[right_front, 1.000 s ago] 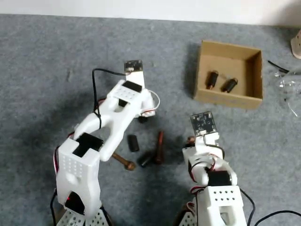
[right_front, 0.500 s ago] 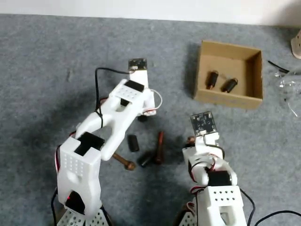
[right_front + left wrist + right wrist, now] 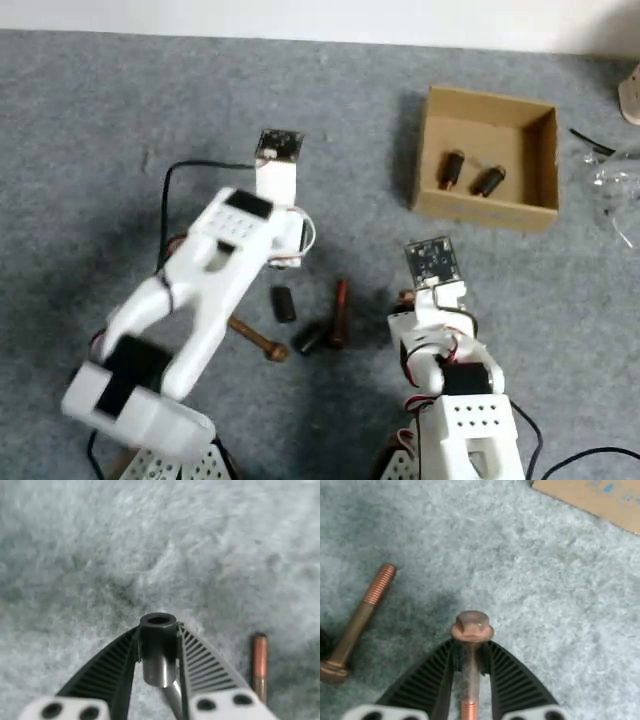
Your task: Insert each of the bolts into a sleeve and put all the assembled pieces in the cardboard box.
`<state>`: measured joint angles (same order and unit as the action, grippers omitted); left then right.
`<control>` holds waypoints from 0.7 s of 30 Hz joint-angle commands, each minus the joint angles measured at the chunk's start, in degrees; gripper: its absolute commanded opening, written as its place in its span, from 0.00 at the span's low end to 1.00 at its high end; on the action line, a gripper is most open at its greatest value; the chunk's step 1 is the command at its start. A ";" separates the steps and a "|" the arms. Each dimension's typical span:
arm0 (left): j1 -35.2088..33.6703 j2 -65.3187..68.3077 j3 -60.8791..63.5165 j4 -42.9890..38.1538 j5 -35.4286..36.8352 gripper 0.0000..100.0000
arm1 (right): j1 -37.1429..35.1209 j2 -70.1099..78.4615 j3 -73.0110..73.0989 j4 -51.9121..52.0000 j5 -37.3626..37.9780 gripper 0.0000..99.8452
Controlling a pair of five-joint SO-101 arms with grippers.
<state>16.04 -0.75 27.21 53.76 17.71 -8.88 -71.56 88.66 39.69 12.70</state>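
Observation:
In the left wrist view my left gripper [image 3: 158, 632] is shut on a black sleeve [image 3: 158, 650], held upright with its open bore facing the camera. My right gripper [image 3: 471, 647] is shut on a copper bolt [image 3: 472, 626], hex head outward, just above the carpet. In the high view the left arm [image 3: 225, 255] hangs over the middle of the carpet and the right arm [image 3: 440, 310] stands nearer the cardboard box [image 3: 480, 212]. Two assembled pieces [image 3: 452, 168] [image 3: 487, 181] lie in the box.
Between the arms lie two loose bolts [image 3: 341, 310] [image 3: 255, 338] and two black sleeves [image 3: 284, 303] [image 3: 308, 340] on the grey carpet. Clear plastic and a cable [image 3: 605, 175] sit right of the box. Open carpet stretches left and behind the left arm.
The left arm has swung left and risen, carrying the black sleeve off the carpet. The right arm and its bolt have stayed put.

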 commanded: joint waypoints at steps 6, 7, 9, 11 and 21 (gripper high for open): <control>0.31 -29.58 25.89 -21.89 -4.31 0.00 | 0.92 -1.01 -0.66 -1.80 0.62 0.00; 0.31 -32.31 28.00 -22.95 -5.10 0.00 | 0.92 -1.01 -0.66 -1.80 0.62 0.00; 0.31 -38.02 32.22 -24.97 -5.63 0.00 | 0.92 -1.01 -0.66 -1.80 0.62 0.00; 0.31 -43.30 36.09 -26.73 -5.54 0.00 | 0.92 -1.01 -0.66 -1.80 0.62 0.00; 0.31 -66.95 50.33 -28.84 -5.54 0.00 | 1.01 -1.01 -0.66 -1.80 0.62 0.00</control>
<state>16.04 -58.07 75.03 26.51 12.79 -8.88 -71.56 88.66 39.69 12.70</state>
